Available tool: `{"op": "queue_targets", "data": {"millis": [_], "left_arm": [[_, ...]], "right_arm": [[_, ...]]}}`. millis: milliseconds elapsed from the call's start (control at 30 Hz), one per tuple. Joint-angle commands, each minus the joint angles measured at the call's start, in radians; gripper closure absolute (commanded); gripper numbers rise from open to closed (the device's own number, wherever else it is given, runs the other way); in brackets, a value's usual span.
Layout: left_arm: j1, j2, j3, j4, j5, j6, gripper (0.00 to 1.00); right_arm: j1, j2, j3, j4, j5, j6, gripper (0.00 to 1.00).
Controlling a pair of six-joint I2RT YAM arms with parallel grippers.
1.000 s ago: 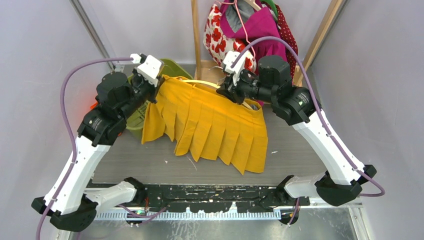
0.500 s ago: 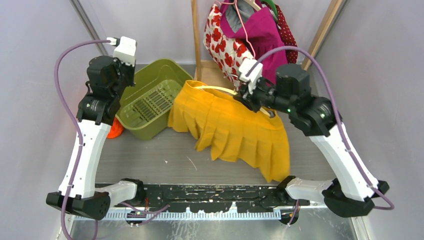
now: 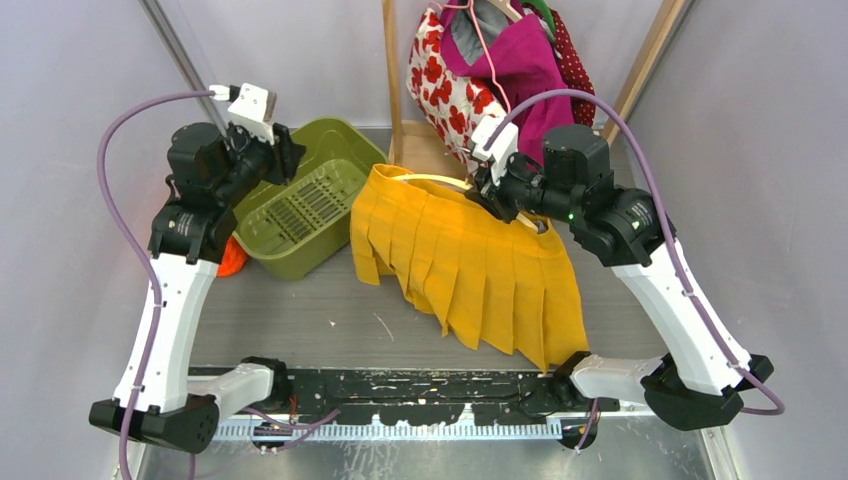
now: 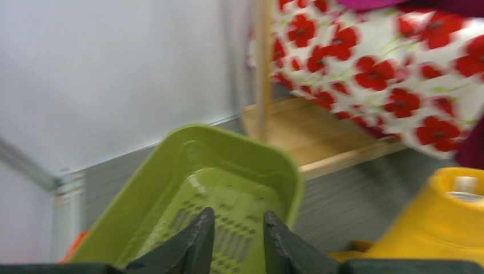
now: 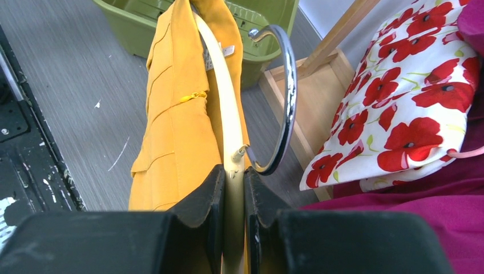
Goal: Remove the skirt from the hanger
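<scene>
A yellow pleated fabric skirt is seen hung by its waistband on a cream curved hanger with a silver metal hook. It has not been taken off. The hanger is held up over the grey wood-grain table, right of centre, and the pleats are spread down from it toward the near edge. Whether the hem is resting on the table cannot be told. The right gripper is clamped tight on the hanger's cream bar, just below the point where the hook is set in, and the skirt's folds are pressed against its left finger. The left gripper is held well apart from the skirt, above the olive-green slotted plastic basket at the far left of the table. Its black fingers are parted by a narrow gap, and nothing is gripped between them. Behind the skirt, a white cloth printed with red poppies and a magenta garment are hung on a light wooden rack. A small orange object is partly hidden beside the basket's left edge.
</scene>
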Motion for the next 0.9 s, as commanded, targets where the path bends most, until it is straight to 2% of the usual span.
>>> {"op": "queue_targets", "data": {"millis": [0,133,367,700,867], "left_arm": [[0.005,-0.072,-0.032,0.105,0.304,-0.151,0.59],[0.004,-0.073,-0.065,0.167,0.543,-0.226,0.47],[0.005,-0.045,-0.174,0.345,0.782,-0.335,0.44],[0.004,0.002,-0.235,0.531,0.878,-0.424,0.39],[0.005,0.014,-0.225,0.550,0.879,-0.431,0.39]], "right_arm": [[-0.003,-0.030,0.059,0.146,-0.035,0.012,1.00],[-0.003,-0.024,0.079,0.137,-0.034,0.008,0.99],[-0.003,-0.035,0.085,0.137,-0.043,0.003,0.99],[-0.003,-0.035,0.099,0.124,-0.040,0.001,0.99],[-0.004,-0.034,0.104,0.123,-0.037,0.002,0.99]]}}
